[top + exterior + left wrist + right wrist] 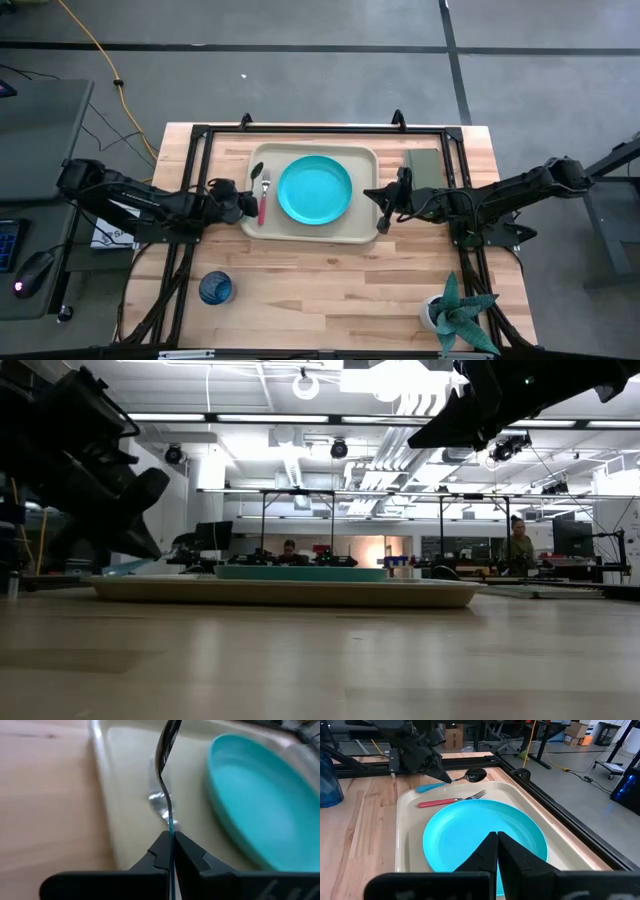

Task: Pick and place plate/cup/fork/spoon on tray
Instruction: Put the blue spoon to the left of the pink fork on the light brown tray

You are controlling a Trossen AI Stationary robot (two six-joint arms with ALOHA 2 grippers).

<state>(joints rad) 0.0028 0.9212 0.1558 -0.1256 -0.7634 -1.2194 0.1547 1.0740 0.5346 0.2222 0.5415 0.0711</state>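
A: Taking the tray (312, 232) as reference, how did the spoon (451, 780) lie?

B: Its long axis ran along the tray's left rim, the dark bowl toward the far-left corner and raised above the tray floor, the light-blue handle toward the near edge. The left gripper (171, 851) was clamped tight on that handle, fingers pressed together around it.

A: And the other items?

B: The fork (264, 198) lay flat inside the tray along its left side, tines toward the far edge, red handle toward the near edge. The plate (315, 190) sat at the tray's centre. The cup (215, 288) stood on the table, off the tray's near-left corner and well apart from it.

A: The right gripper (496, 849)?

B: Fully closed, empty, hovering over the tray's right rim.

A: What differed between views?

B: Both wrist views showed the grip itself; the low view showed the tray edge-on, hiding the cutlery.
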